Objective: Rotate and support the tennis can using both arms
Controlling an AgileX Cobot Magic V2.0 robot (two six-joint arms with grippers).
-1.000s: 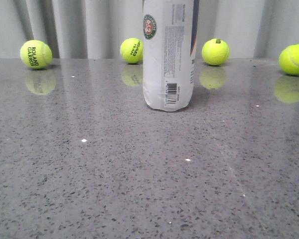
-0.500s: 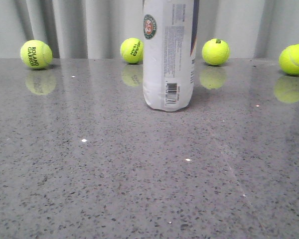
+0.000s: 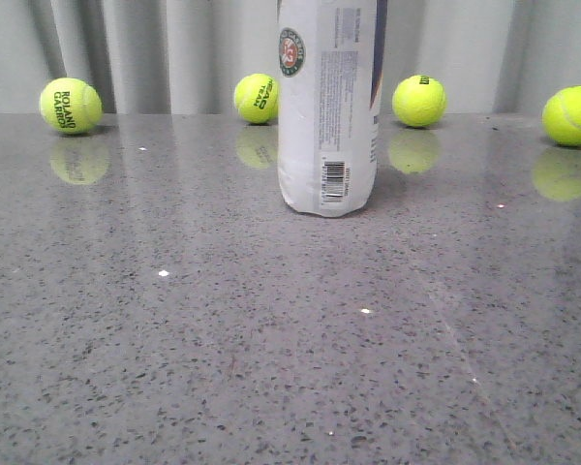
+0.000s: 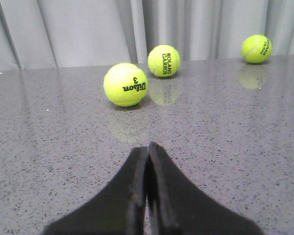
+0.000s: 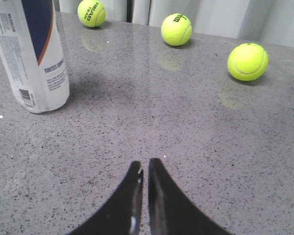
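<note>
Right wrist view is showing the tennis can [image 5: 36, 54] standing upright, well ahead of the right gripper [image 5: 144, 169], whose fingers are pressing together; the left gripper [image 4: 147, 152], likewise pressed together, is not seeing it.

Table [image 3: 271, 368]: speckled grey stone-like surface, polished and glossy, with clear reflections. Tennis can [image 3: 326, 107]: smooth whitish plastic with printed label. Tennis balls [image 4: 125, 84]: matt, fuzzy yellow-green felt.

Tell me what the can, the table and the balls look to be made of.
Can: probably smooth plastic with a printed whitish label; text, logo and barcode show on it. Table: polished speckled grey stone or a composite like it; it mirrors the balls. Balls, such as the Wilson one: yellow-green felt, matte and faintly fuzzy, with printed black lettering.
</note>
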